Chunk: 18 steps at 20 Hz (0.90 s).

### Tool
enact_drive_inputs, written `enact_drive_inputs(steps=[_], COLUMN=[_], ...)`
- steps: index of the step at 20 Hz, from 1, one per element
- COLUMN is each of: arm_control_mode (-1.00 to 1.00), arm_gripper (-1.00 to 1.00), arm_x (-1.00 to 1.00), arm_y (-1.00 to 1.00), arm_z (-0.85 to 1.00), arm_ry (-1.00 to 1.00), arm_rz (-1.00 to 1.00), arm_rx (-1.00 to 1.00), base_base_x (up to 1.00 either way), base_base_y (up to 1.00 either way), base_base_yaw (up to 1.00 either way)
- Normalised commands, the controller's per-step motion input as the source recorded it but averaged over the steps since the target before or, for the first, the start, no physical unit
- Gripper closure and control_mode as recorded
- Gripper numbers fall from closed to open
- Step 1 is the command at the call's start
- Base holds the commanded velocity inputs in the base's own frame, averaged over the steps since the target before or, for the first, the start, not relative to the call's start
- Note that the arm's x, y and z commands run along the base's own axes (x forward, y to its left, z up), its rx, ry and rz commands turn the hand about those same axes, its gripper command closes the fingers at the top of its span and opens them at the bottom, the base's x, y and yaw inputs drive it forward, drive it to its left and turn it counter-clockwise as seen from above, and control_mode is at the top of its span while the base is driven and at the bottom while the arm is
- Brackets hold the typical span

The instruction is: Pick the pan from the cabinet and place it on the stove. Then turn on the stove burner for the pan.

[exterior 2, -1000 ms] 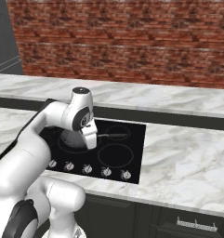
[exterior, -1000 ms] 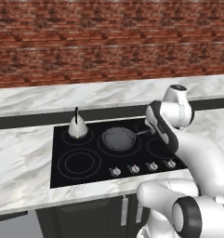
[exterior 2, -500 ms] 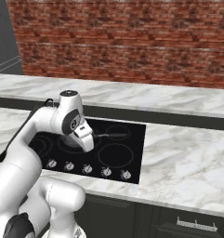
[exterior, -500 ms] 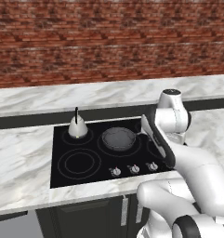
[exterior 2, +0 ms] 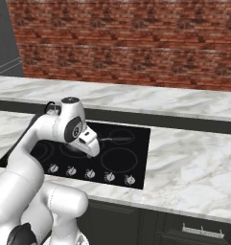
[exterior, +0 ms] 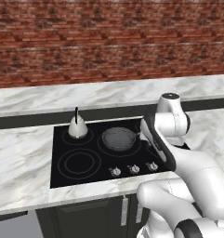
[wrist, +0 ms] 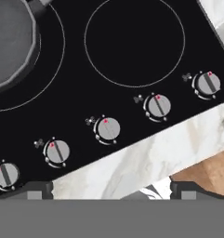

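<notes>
The dark grey pan [exterior: 118, 138] sits on the centre stove burner [exterior: 102, 147] of the black stove [exterior: 67, 179], its thin handle [exterior 2: 115, 139] pointing right. In the hand view the pan [wrist: 6, 42] fills the top left corner inside its ring [wrist: 47, 79]. My gripper [wrist: 112, 191] hangs above the stove's front edge, open and holding nothing. Just ahead of it runs the row of silver knobs; the middle knob [wrist: 107, 128] is nearest. My arm covers the stove's right front in the left base view. The cabinet is in view below the counter.
A small silvery kettle [exterior: 77, 126] stands on the back left ring. A large double ring [exterior: 79, 162] marks the front left. White marble counter [exterior: 20, 162] surrounds the stove, with a brick wall behind. A tall grey unit [exterior 2: 3, 43] stands far left.
My hand has drawn back from the pan's handle toward the stove's front edge and dropped over the knobs. The pan stays on its ring. The jaws have stayed wide apart.
</notes>
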Motion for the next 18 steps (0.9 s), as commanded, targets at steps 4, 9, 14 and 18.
enact_drive_inputs(steps=[4, 9, 14, 18], arm_control_mode=[-1.00, -1.00, -1.00, -1.00], arm_gripper=[-1.00, -1.00, -1.00, -1.00], arm_x=[-0.03, -0.05, 0.00, 0.02], arm_y=[0.00, 0.00, -0.02, -0.16], arm_z=[-0.09, -0.15, -0.29, -0.31], arm_ry=[0.07, 0.10, 0.06, 0.02], arm_rz=[0.25, 0.23, 0.14, 0.02], arm_rx=[0.00, -0.01, 0.00, 0.00], base_base_x=[0.00, 0.00, 0.00, 0.00], base_base_y=[0.00, 0.00, 0.00, 0.00], base_base_yaw=[0.00, 0.00, 0.00, 0.00])
